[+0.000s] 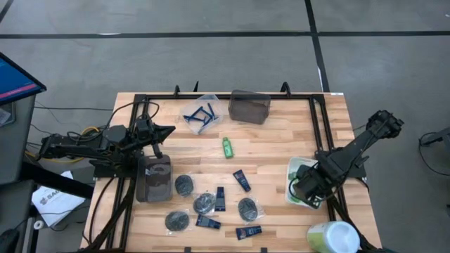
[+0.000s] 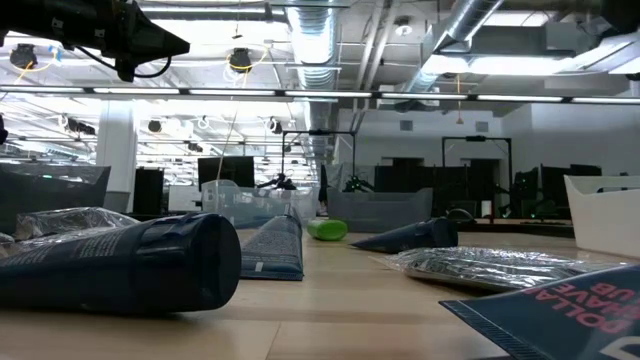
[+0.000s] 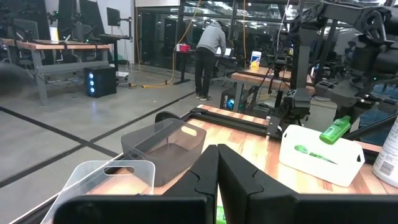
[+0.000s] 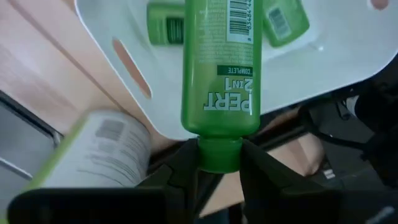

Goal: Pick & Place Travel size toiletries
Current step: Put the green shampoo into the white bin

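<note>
My right gripper (image 1: pixel 304 188) is shut on a bright green mini bottle (image 4: pixel 219 68) above the white tray (image 1: pixel 295 167) at the table's right. Two more green bottles (image 4: pixel 166 22) lie in the tray. My left gripper (image 1: pixel 167 131) is shut and empty, up over the table's left part; it also shows in its wrist view (image 3: pixel 217 163). Another green bottle (image 1: pixel 227 146) lies mid-table. Blue razors (image 1: pixel 200 116) lie in a clear bin. Navy tubes (image 1: pixel 242 180) and wrapped dark discs (image 1: pixel 204 204) lie on the near part of the table. My right gripper pinches the green bottle's cap (image 4: pixel 219 155) between its two fingers. The bottle's body reaches straight out ahead of the fingers. It hangs tilted and lifted clear over the white tray (image 3: pixel 320 155), as the left wrist view (image 3: pixel 336 129) shows.
A grey bin (image 1: pixel 249 105) stands at the far middle, a dark bin (image 1: pixel 153 177) near my left gripper. A large white-topped tub (image 1: pixel 332 237) stands at the near right corner beside the tray. A person (image 3: pixel 208 56) stands far off in the room.
</note>
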Tool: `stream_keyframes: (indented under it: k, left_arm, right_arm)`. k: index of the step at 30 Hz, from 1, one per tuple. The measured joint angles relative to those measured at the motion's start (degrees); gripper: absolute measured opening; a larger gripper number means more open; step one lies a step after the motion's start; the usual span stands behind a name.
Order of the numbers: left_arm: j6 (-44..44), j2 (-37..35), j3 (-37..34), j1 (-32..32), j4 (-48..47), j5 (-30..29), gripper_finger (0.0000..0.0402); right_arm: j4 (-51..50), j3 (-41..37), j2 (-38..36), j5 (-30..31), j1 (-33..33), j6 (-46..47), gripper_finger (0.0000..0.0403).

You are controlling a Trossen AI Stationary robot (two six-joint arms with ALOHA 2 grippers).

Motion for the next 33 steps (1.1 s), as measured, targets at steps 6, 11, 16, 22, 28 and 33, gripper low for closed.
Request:
stream_keyframes:
  k: [6, 11, 16, 22, 28, 33]
  left_arm:
    - [0.0, 0.0, 0.0, 0.0, 0.0, 0.0, 0.0]
    - [0.0, 0.0, 0.0, 0.0, 0.0, 0.0, 0.0]
    - [0.0, 0.0, 0.0, 0.0, 0.0, 0.0, 0.0]
    - [0.0, 0.0, 0.0, 0.0, 0.0, 0.0, 0.0]
    - [0.0, 0.0, 0.0, 0.0, 0.0, 0.0, 0.0]
    - [0.0, 0.0, 0.0, 0.0, 0.0, 0.0, 0.0]
  right_arm:
    - [-0.1, -2.3, 0.0, -2.2, 1.2, -4.7, 0.0086]
    - [-3.4, -2.7, 0.6, -2.9, 0.8, -14.8, 0.0086]
    - [-6.3, -2.7, 3.3, -4.8, -0.8, -27.1, 0.0086]
    - [-6.1, -2.7, 9.1, -5.9, -2.5, -39.5, 0.0087]
    - [-6.1, -2.7, 14.7, -6.8, -3.6, -50.9, 0.0088]
    - [-6.1, -2.7, 17.9, -6.8, -3.9, -57.4, 0.009]
